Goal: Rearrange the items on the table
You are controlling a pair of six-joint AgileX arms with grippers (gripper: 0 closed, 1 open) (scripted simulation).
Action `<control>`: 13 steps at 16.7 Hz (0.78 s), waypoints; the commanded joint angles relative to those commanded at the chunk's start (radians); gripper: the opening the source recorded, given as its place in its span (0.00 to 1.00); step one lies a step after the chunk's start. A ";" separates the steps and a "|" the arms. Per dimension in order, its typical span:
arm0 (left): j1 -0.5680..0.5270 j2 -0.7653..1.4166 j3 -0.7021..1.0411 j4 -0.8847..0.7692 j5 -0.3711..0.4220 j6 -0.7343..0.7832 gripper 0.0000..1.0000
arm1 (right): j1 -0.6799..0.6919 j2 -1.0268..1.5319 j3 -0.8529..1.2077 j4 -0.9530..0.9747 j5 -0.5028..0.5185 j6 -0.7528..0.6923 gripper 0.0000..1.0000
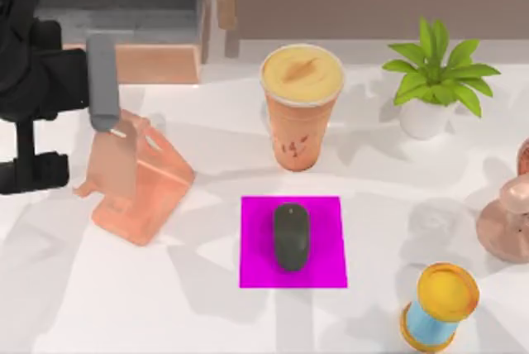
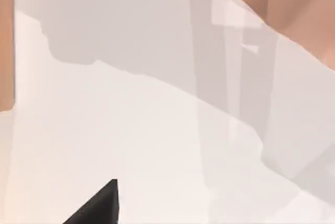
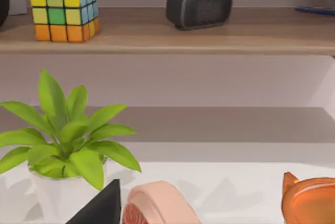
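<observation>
Left gripper [image 1: 106, 114] at the desk's left side, up over a peach-coloured stand [image 1: 140, 188]; the arm's slim grey wrist camera in view, lower end just over the stand's back plate. Whether the jaws are shut or stand apart: cannot tell. Left wrist view: pale desk [image 2: 131, 145] surface, close up, with one dark finger tip [image 2: 99, 205] at the frame edge.

Right arm parked off the desk's right side; its wrist view shows one dark fingertip [image 3: 102, 208], jaw state cannot tell.

Dark grey mouse [image 1: 291, 236] lying on a magenta mat [image 1: 256, 267] at mid-desk. Orange cup [image 1: 301, 106] upright just behind the mat, apart from it. Potted plant [image 1: 434, 81] at back right. Blue spool [image 1: 438, 308] with yellow end near the front right corner. Pinkish rounded object [image 1: 508, 222] at the right edge.
</observation>
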 joint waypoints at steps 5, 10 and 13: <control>0.429 0.010 -0.153 -0.036 0.051 -0.269 1.00 | 0.000 0.000 0.000 0.000 0.000 0.000 1.00; 0.629 0.013 -0.249 -0.045 0.082 -0.418 1.00 | 0.000 0.000 0.000 0.000 0.000 0.000 1.00; 0.638 0.011 -0.256 -0.044 0.084 -0.426 1.00 | 0.000 0.000 0.000 0.000 0.000 0.000 1.00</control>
